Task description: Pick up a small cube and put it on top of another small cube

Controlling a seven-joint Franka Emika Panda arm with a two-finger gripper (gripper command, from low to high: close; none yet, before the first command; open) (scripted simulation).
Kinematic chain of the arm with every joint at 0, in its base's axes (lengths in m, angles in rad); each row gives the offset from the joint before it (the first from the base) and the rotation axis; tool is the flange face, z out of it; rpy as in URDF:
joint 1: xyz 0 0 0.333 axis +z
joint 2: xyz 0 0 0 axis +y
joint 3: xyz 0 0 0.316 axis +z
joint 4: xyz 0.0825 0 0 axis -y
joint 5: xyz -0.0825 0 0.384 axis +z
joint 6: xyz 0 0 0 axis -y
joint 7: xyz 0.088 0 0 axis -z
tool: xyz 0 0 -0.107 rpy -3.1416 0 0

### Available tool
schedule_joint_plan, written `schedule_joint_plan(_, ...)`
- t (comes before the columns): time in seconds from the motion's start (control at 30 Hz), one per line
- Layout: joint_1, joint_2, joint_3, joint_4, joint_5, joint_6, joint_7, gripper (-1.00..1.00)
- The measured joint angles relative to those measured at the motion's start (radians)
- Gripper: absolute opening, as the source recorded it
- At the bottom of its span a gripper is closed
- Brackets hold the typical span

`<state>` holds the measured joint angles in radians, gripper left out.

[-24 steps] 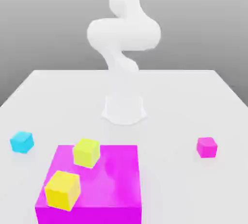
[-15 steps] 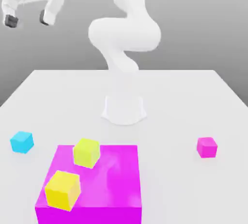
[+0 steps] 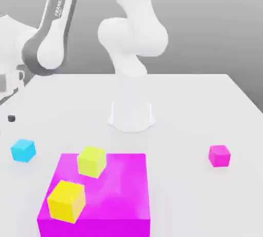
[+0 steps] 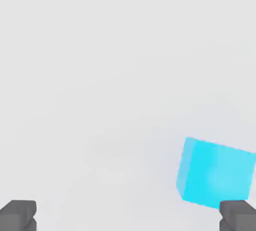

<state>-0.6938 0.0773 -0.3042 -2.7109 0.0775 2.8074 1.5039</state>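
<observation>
Right now I am hanging my tool (image 4: 128, 216) above the white surface (image 3: 195, 107) at the exterior view's left edge, and its fingers (image 4: 18, 215) are standing spread wide with nothing between them. The small cyan cube (image 3: 23, 150) is sitting on that surface near the exterior view's left, apart from everything else. In the hand view the same cube (image 4: 216, 174) is lying off to one side, just beside one fingertip rather than midway between the two.

That offset is what is worrying me. If I am dropping straight down from this spot, one finger is likely landing on the cube's top or clipping its edge, and that would be knocking it aside or tipping it. The cube also looks turned slightly against the line of my fingers, so closing on it as it lies could be catching corners instead of flat faces and letting it twist out.

The small magenta cube (image 3: 219, 155) is waiting well apart at the exterior view's right, which I take to be the one to stack on. Between the two, the large magenta block (image 3: 118, 200) is carrying two yellow cubes (image 3: 91, 161), so a low carry across risks bumping them.
</observation>
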Motion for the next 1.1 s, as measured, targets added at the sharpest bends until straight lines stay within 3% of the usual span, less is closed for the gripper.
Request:
schedule_joint_plan(0.2,-0.117,0.217,0.144,0.028,0.188,0.161,-0.117,0.00)
schedule_joint_plan(0.23,-0.137,0.243,0.168,0.034,0.203,0.182,-0.129,-1.00)
schedule_joint_plan(0.47,-0.141,0.245,0.172,0.034,0.200,0.185,-0.126,-1.00)
schedule_joint_plan(0.67,-0.075,0.050,0.068,-0.008,0.026,0.035,0.006,-1.00)
schedule_joint_plan(0.83,0.081,-0.135,0.168,-0.003,-0.038,-0.144,0.208,-1.00)
schedule_joint_plan(1.1,0.284,-0.401,0.416,0.015,-0.014,-0.430,0.490,-1.00)
